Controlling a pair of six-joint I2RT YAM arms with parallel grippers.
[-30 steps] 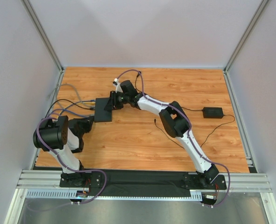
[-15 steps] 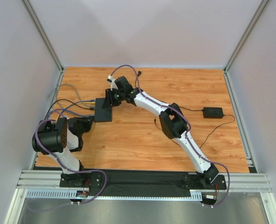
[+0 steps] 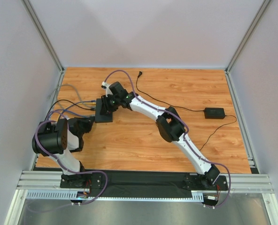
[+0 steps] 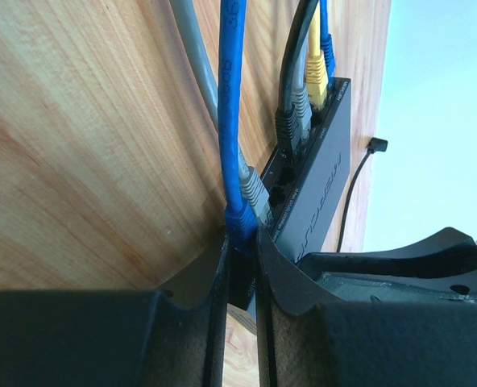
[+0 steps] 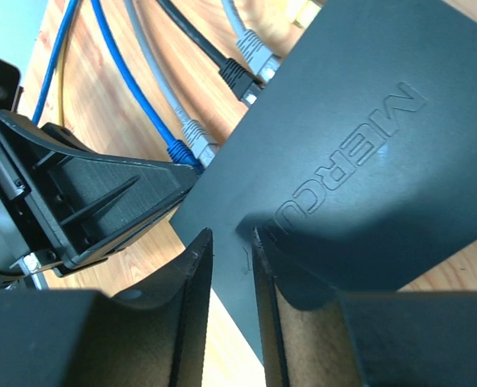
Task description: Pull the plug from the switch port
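Note:
The switch [image 3: 103,117] is a flat black box near the table's left side. Cables plug into the ports along its left edge [image 4: 283,173]. My left gripper [image 3: 91,121] [image 4: 240,250] is shut on the blue plug [image 4: 240,224], which sits in the nearest switch port. That blue plug [image 5: 178,151] also shows in the right wrist view beside the left gripper's black finger. My right gripper [image 3: 106,105] [image 5: 230,235] hovers low over the switch's lettered top [image 5: 367,129]. Its fingers [image 5: 197,266] stand a little apart with nothing between them.
More plugs fill the neighbouring ports: grey [image 4: 253,189], black [image 4: 291,121], yellow [image 4: 315,85]. Their cables [image 3: 64,102] trail off to the left wall. A black adapter brick [image 3: 214,113] lies at the right, its thin cord ending in a loose plug [image 3: 140,73].
My right gripper has swung left from the switch's right edge to above its top, and its fingers have drawn closer together. The left gripper has not moved.

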